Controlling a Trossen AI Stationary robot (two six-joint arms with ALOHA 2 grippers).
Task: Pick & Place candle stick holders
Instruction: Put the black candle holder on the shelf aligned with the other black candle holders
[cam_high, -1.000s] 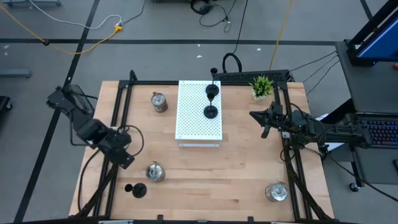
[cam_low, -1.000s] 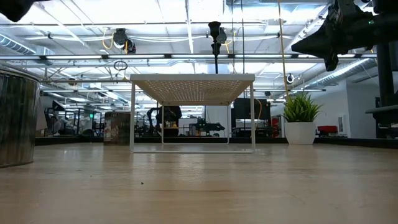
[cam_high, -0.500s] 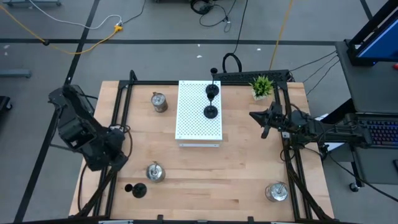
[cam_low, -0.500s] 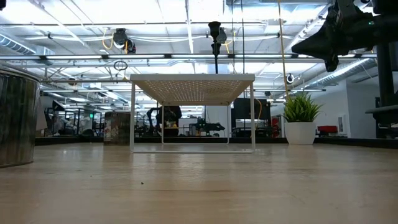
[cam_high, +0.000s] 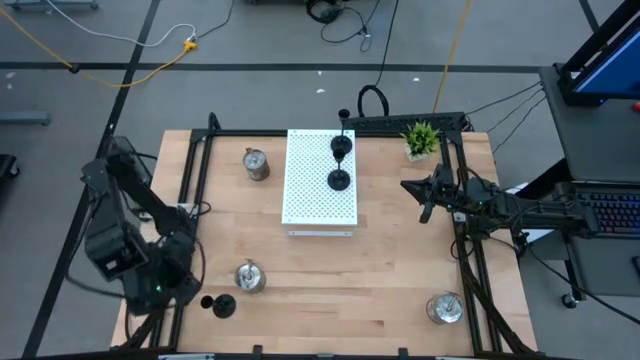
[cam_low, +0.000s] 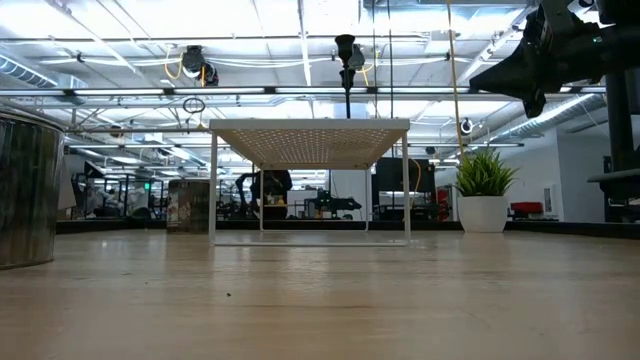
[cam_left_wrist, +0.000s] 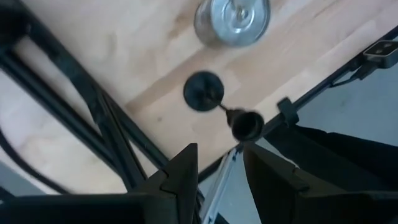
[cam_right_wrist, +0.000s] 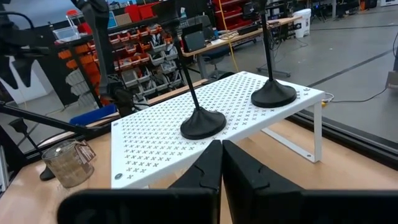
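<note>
A black candle stick holder (cam_high: 221, 306) rests with its round base (cam_left_wrist: 203, 91) on the table's near left corner; its thin stem ends in a small cup (cam_left_wrist: 247, 124). My left gripper (cam_high: 170, 288) hangs above the table's left rail beside it, pointing down, open, with nothing between its fingers (cam_left_wrist: 217, 168). Two black holders (cam_high: 339, 180) (cam_high: 342, 146) stand on the white perforated board (cam_high: 310, 195). Three silver holders (cam_high: 249, 276) (cam_high: 256, 163) (cam_high: 444, 307) stand on the table. My right gripper (cam_high: 425, 196) waits shut at the right, level, facing the board (cam_right_wrist: 221, 155).
A small green potted plant (cam_high: 421, 139) stands at the far right. Black frame rails (cam_high: 190, 190) run along the table's left and right sides. Bare wood lies between the board and the near edge (cam_high: 340, 300). In the low view a silver holder (cam_low: 25, 190) fills the left edge.
My left gripper has swung toward the table's near left corner and risen, tipping a little, from beside the near silver holder to above the left rail next to the black holder. Its finger gap looks unchanged. No holder has moved.
</note>
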